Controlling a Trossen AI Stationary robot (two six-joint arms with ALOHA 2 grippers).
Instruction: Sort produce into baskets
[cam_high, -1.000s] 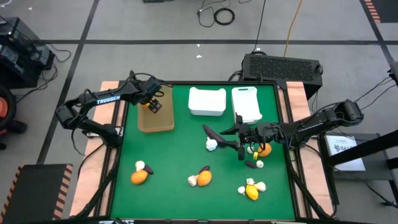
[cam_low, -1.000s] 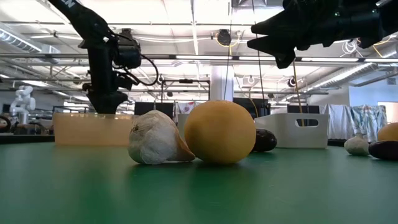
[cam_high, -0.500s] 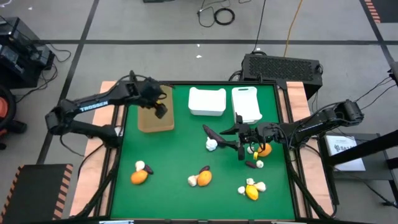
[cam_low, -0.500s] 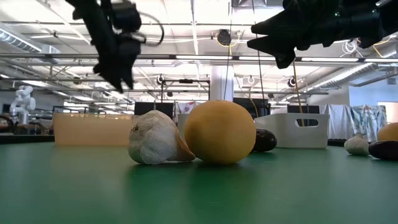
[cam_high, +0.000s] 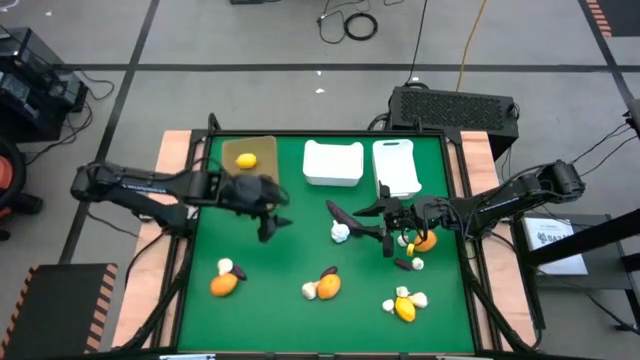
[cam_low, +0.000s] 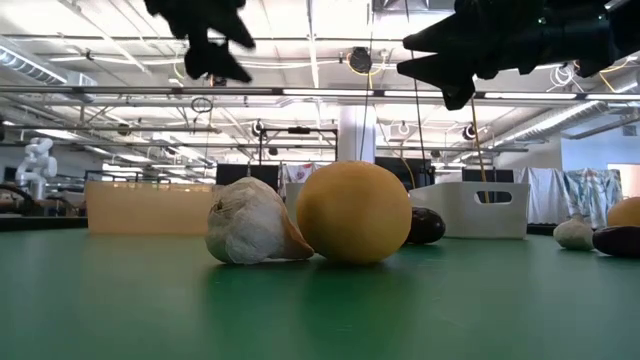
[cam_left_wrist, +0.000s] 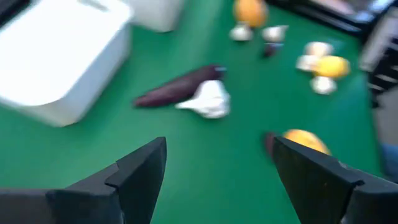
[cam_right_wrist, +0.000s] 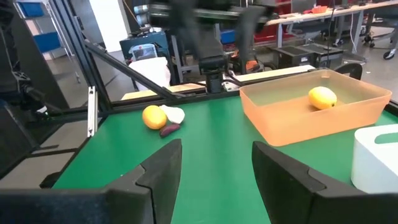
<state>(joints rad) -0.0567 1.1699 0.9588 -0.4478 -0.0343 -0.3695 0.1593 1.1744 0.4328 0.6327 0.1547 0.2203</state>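
The left gripper hangs over the green counter with its fingers wide apart and nothing in them. Behind it sits the tan basket with one yellow fruit inside. The right gripper hangs over the counter too, fingers partly apart and empty. Just beside it lie a white garlic and a purple eggplant. Two white baskets stand beyond it. More fruit lies near the front.

Two dark jointed arms with flat, black, wedge-shaped fingers.
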